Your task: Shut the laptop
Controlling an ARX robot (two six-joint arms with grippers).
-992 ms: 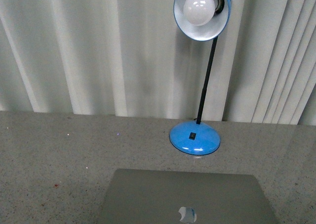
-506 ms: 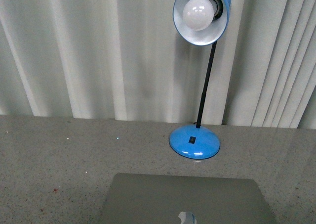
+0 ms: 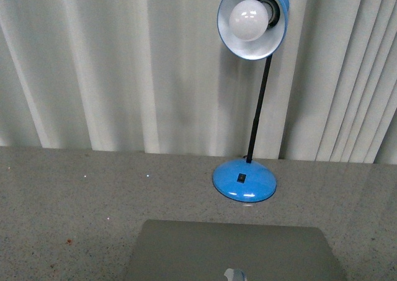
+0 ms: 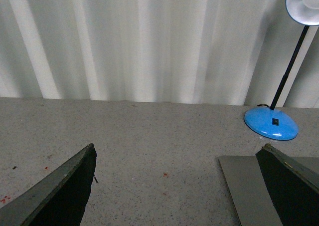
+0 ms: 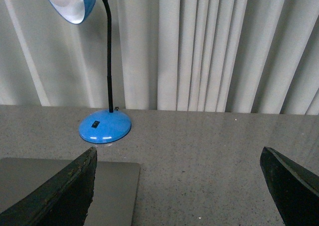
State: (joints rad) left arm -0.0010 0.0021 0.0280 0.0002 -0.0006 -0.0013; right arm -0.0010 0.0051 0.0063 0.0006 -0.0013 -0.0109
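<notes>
The laptop [image 3: 229, 253] lies flat on the speckled grey tabletop [image 3: 74, 194] with its silver lid down and facing up, the apple logo [image 3: 234, 274] just showing at the near edge of the front view. Its long sides run across the robot's front, its far edge facing a blue desk lamp [image 3: 245, 178] that stands just behind it, before pale vertical blinds [image 3: 124, 64].

Neither arm appears in the front view. In the left wrist view, the left gripper [image 4: 177, 188] has its dark fingers [image 4: 62, 191] spread wide, holding nothing; a corner of the lid lies near one finger, though contact cannot be judged. In the right wrist view, the right gripper [image 5: 177, 188] is likewise spread wide and empty, with the lid's other corner beside one of its fingers [image 5: 55, 193] and bare tabletop between the two.
</notes>
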